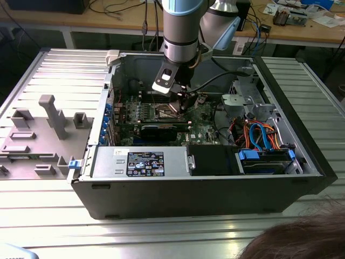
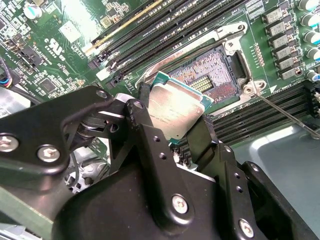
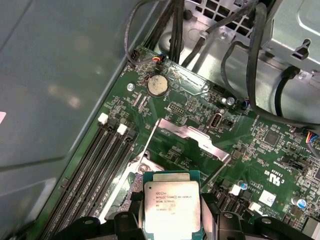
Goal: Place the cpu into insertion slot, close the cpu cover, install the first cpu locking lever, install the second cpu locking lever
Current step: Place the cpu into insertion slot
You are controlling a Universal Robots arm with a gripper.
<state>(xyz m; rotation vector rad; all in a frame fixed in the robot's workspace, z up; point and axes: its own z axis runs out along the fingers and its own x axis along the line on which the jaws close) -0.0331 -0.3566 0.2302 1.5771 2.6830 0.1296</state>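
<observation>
Holding the cpu (image 2: 176,106) just over the open socket (image 2: 216,79), the hand (image 2: 174,124) pinches it by two opposite edges.

In both wrist views the black fingers (image 2: 150,137) clamp the silvery cpu, which hangs tilted close above the dark recess and is not seated in it; the socket's contact field lies bare. The cover (image 3: 192,136) stands swung up off the socket, and a thin lever (image 2: 285,116) lies out beside the rim. Long memory slots (image 2: 150,31) run along both sides of the socket on the green board (image 1: 207,125). In the exterior view the arm (image 1: 183,27) hangs down into the open case (image 1: 215,195), which lies on a ribbed metal surface (image 1: 161,229), with the hand over the board's middle.
</observation>
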